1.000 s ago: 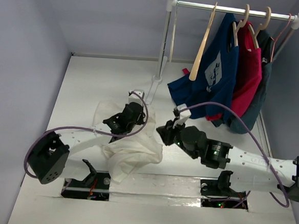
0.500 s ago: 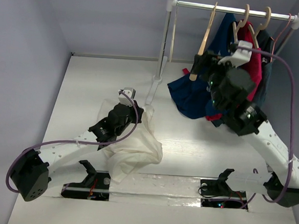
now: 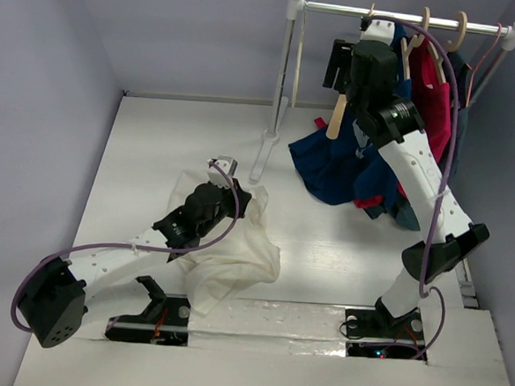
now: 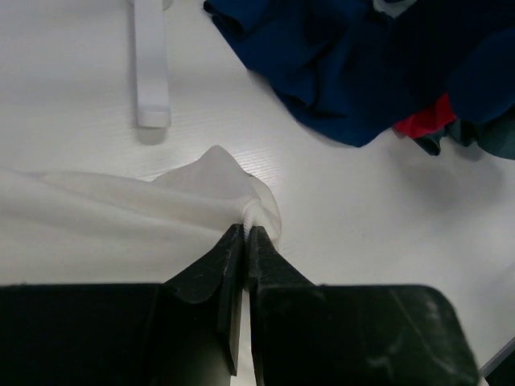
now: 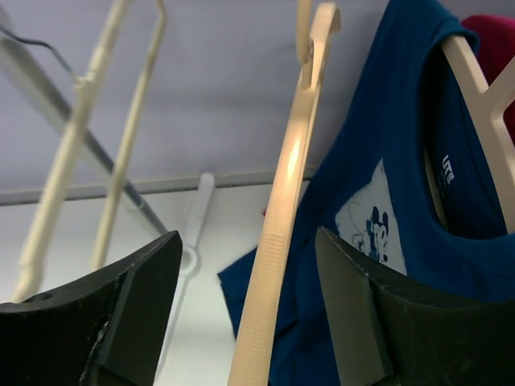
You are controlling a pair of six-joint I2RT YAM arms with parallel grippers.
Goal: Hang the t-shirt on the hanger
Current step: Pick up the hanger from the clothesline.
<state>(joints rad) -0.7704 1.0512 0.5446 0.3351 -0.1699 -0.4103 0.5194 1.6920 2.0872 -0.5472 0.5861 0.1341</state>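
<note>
Top external view showed the clothes rail (image 3: 402,18) standing at the far right of the desk (image 3: 156,133). The cream-white t-shirt (image 3: 231,257) lay crumpled on the desk, close to the foot of the rail, off to its near left. The left gripper (image 3: 238,199) held up the edge of the cloth nearest the rail. In the left wrist view its jaws were pressed together on a small pinched fold of the t-shirt, with the rest of the fabric trailing away flat on the desk and the rail's white foot (image 4: 151,64) lying beyond it. The tan wooden hanger (image 3: 337,115) hung bare from the rail by its hook, just left of the navy shirt (image 3: 330,167), which hung on its own hanger with the red shirt (image 3: 436,108) behind it. The right gripper (image 3: 338,71) was raised up to the rail beside the bare hanger. In the right wrist view its jaws stood wide apart with the hanger's sloping arm between them, neither finger visibly touching the wood, so it held nothing.
</note>
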